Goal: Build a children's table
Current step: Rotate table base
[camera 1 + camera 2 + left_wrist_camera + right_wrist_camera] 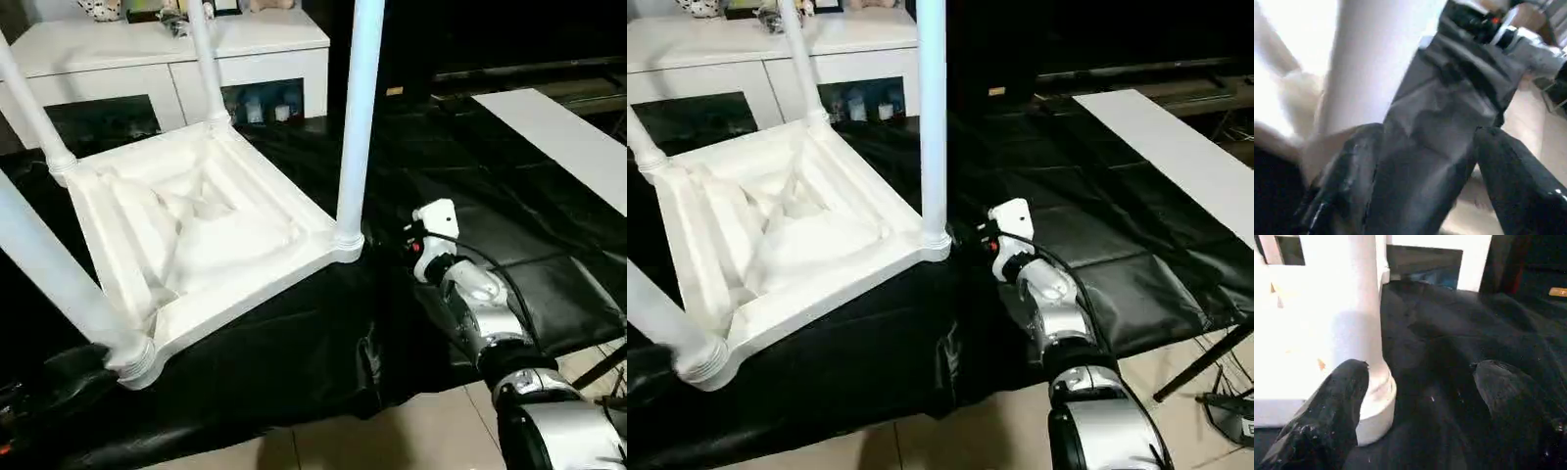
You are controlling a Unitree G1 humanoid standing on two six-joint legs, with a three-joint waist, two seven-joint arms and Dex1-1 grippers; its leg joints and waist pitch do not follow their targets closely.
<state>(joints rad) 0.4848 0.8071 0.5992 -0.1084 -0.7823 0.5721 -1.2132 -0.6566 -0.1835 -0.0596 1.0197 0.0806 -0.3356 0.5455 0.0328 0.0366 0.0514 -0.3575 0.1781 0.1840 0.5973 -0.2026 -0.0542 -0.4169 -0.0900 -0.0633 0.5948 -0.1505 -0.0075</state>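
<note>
The upturned white plastic tabletop lies on black sheeting, with four white tubular legs standing upright from its corner sockets like posts around the ribbed underside. Between those legs the room above the underside is open. The right gripper, fingers spread, sits just beside the near right leg, with bare sheeting on its other side. A white cabinet with dark glass doors walls off the far side; a flat white board lies well apart on the right.
</note>
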